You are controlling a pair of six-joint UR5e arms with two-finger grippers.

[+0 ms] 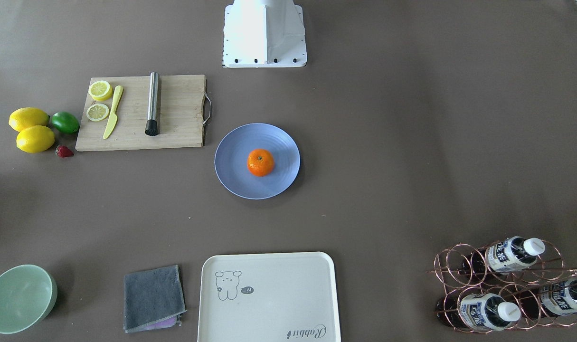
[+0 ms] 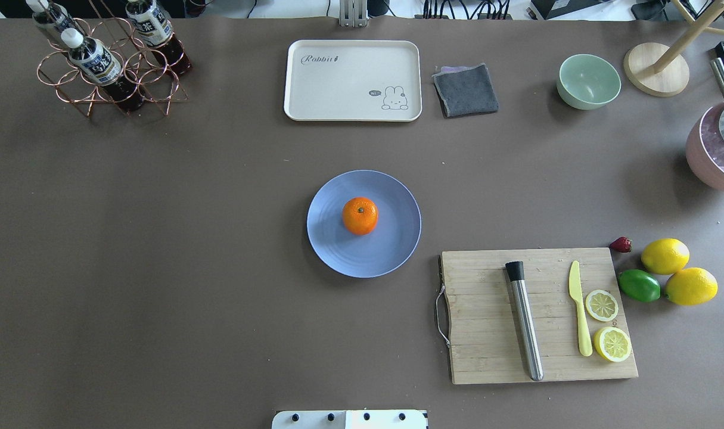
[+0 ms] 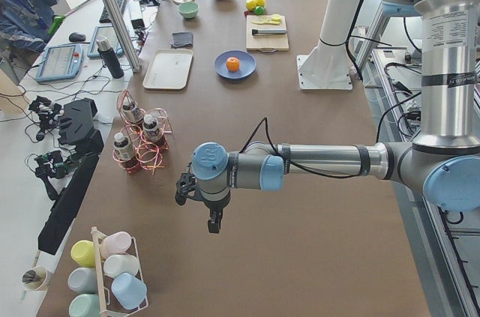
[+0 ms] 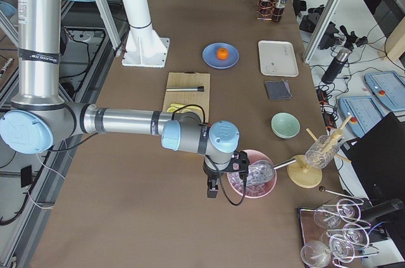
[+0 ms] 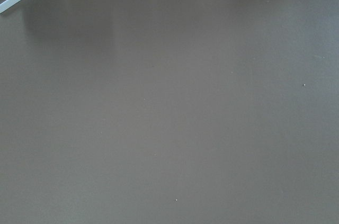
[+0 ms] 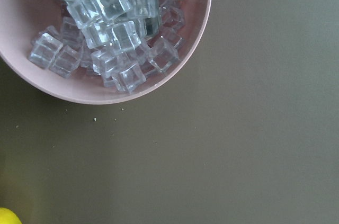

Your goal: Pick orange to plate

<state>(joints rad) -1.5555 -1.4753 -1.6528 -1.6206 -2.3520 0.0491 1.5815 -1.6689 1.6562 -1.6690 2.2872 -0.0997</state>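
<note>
The orange (image 1: pixel 260 162) (image 2: pixel 360 215) rests near the middle of the periwinkle-blue plate (image 1: pixel 231 161) (image 2: pixel 332 238), stem dot up, at the table's centre. It also shows small on the plate in both side views: orange (image 3: pixel 233 64) (image 4: pixel 222 53). Neither gripper appears in the overhead or front views. My left gripper (image 3: pixel 214 221) hangs far off over bare table at the left end; my right gripper (image 4: pixel 213 189) hangs at the right end beside a pink bowl. From these side views I cannot tell whether either is open or shut.
A cutting board (image 2: pixel 487 322) with a steel muddler, yellow knife and lemon slices lies right of the plate; lemons (image 2: pixel 665 256), a lime and a strawberry sit beyond it. A cream tray (image 2: pixel 353 80), grey cloth, green bowl (image 2: pixel 588 80), bottle rack (image 2: pixel 99 59) and pink ice bowl (image 6: pixel 79 83) line the edges.
</note>
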